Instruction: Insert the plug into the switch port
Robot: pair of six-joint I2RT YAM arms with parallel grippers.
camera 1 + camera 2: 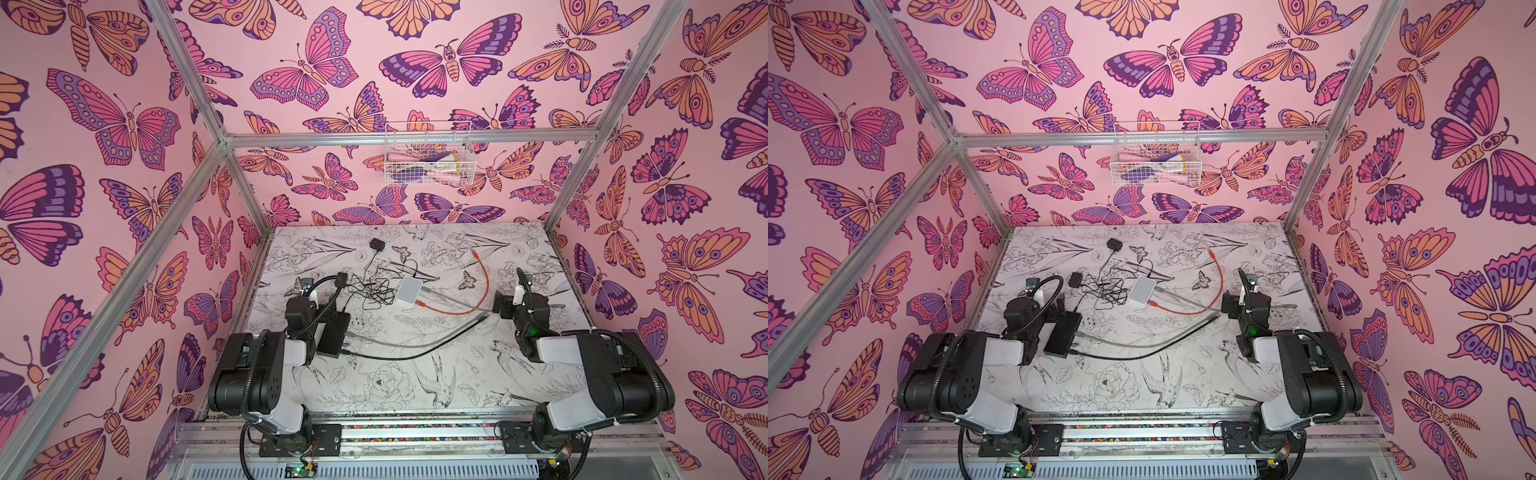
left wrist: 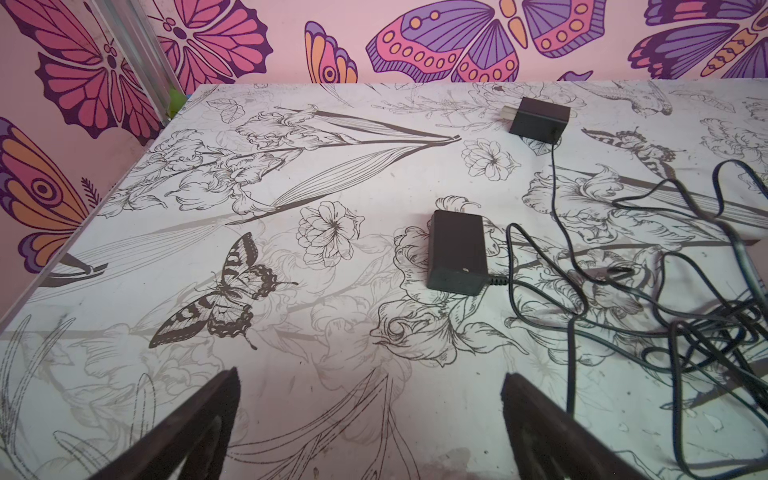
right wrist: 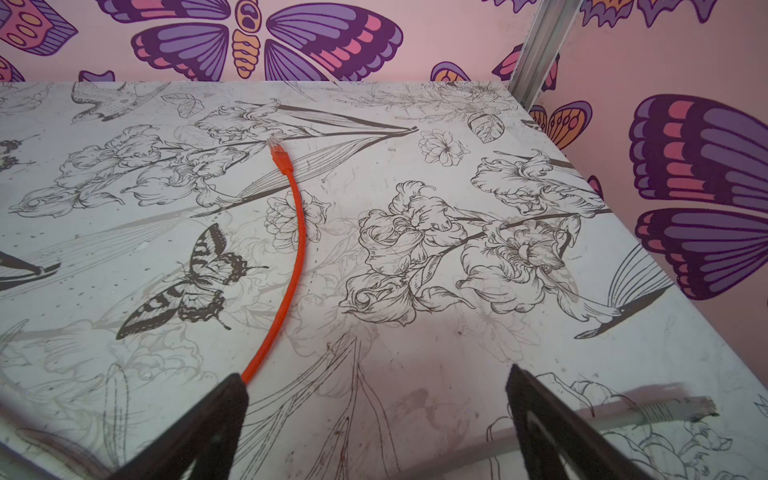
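Hovering low over the left side of the table with the left gripper, spreading its dark fingers wide and gripping nothing. Looking past them at a black power adapter, a second adapter farther off, and a tangle of thin black wires lying on the printed surface.

Hovering likewise on the right with the right gripper, also fully spread and empty. Finding the orange cable curving away from beside one right finger and ending in a far plug, lying free on the table while the near end runs to the white switch.

Seeing that switch sitting near the middle of the table in both top views, with the cable's near plug lying at its corner. Possibly sitting in a port there, though too small to tell.

Noting a pale cable running under the right gripper, and a black box lying beside the left arm, trailing grey and black leads.
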